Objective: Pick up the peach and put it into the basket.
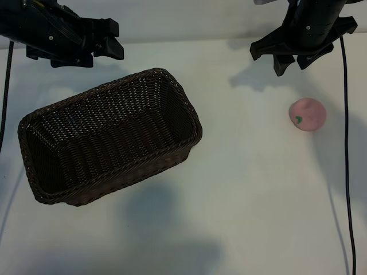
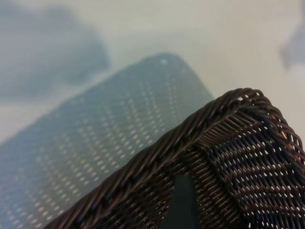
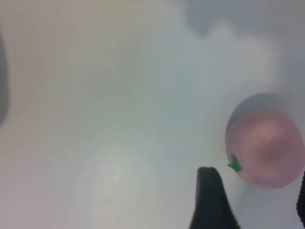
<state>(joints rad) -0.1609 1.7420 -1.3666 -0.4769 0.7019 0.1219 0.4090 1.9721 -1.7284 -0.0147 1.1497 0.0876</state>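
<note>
The peach (image 1: 308, 114), a small pale-pink ball with a green leaf mark, lies on the white table at the right. In the right wrist view the peach (image 3: 267, 150) rests just beyond one dark finger (image 3: 209, 200). My right gripper (image 1: 291, 65) hangs open above the table, behind the peach and a little to its left, holding nothing. The dark-brown wicker basket (image 1: 172, 86) stands at centre left with nothing inside. My left gripper (image 1: 117, 39) is open over the table behind the basket's far rim. The left wrist view shows a basket corner (image 2: 238, 102) and one finger (image 2: 183, 200).
A black cable (image 1: 346, 143) runs down the table's right side, just past the peach. Bare white tabletop (image 1: 246, 189) lies between the basket and the peach and in front of both.
</note>
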